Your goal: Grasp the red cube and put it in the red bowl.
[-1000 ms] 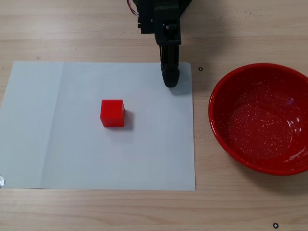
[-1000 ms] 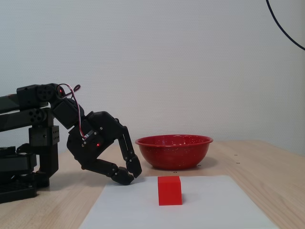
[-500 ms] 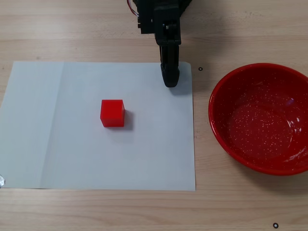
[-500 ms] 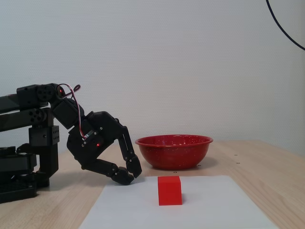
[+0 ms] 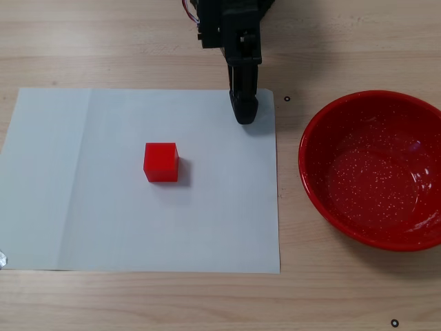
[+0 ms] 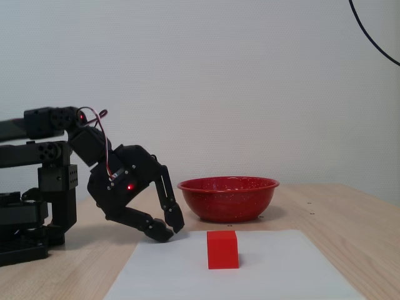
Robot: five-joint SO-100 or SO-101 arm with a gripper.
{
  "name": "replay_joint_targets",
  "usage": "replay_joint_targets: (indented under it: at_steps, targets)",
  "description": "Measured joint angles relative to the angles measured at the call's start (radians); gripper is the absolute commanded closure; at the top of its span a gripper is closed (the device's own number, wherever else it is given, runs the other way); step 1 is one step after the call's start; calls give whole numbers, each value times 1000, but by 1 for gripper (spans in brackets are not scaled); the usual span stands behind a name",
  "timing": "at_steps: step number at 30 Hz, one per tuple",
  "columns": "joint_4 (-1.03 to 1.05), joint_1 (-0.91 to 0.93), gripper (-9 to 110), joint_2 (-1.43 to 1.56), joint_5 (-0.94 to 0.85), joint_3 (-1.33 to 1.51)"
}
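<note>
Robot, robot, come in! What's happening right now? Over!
Gripper empty, low at paper's edge. Red cube on the paper, untouched. Red bowl empty. Path clear.

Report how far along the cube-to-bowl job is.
Done: nothing yet. The red cube sits untouched on the white paper, and the red bowl is empty. In hand: the gripper hangs low near the paper's edge, shut, holding nothing. Left: reach the cube, grasp it, lift, carry it over, release into the bowl.
</note>
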Motion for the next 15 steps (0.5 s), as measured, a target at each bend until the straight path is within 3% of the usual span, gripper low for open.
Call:
replay_joint_targets:
  at_steps: [15]
  targets:
    - [166, -77, 101, -405, -9, -433]
